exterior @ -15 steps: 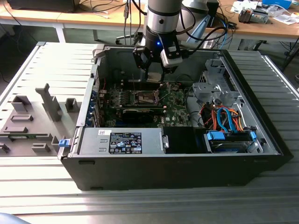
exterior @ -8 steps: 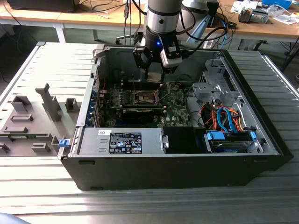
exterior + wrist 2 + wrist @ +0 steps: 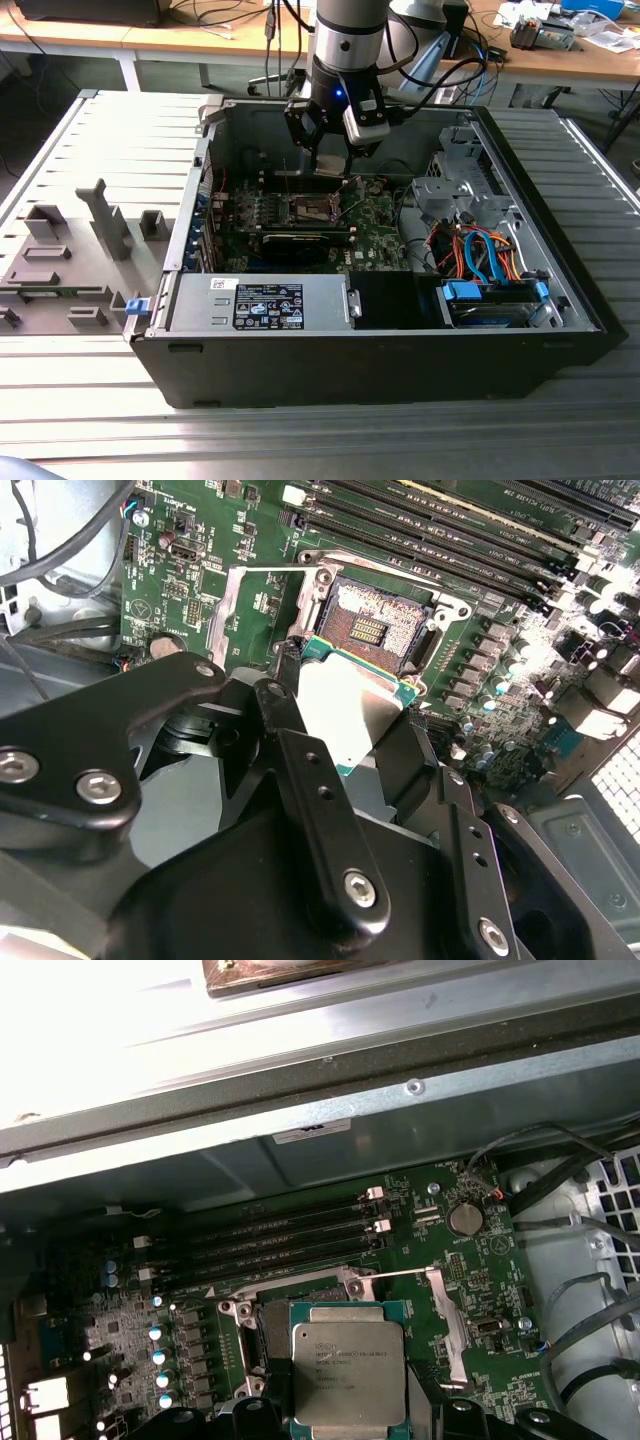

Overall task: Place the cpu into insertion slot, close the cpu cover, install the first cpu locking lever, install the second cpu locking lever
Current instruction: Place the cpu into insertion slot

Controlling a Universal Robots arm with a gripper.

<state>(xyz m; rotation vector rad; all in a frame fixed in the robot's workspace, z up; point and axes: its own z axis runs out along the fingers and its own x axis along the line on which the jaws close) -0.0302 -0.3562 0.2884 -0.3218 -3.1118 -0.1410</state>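
My gripper (image 3: 332, 160) reaches down into the open computer case (image 3: 160, 320) and is shut on the cpu. In both wrist views the cpu (image 3: 345, 705) (image 3: 348, 1375) is a flat silver square with a green edge, pinched between two black fingers (image 3: 285, 695). It hangs just above the insertion slot (image 3: 375, 630), slightly off to one side, so the slot's dark middle still shows. In the first wrist view the cpu hides most of the insertion slot (image 3: 262, 1345). The cpu cover (image 3: 222, 610) (image 3: 445, 1320) stands swung open beside the slot.
Long black memory slots (image 3: 270, 1235) run beside the socket, and capacitors (image 3: 158, 1355) stand near it. The case's metal wall (image 3: 400, 1130) rises close by. Cables (image 3: 480, 255) and a drive bay (image 3: 490, 300) fill the exterior view's right. Grey fixtures (image 3: 60, 260) stand outside the case.
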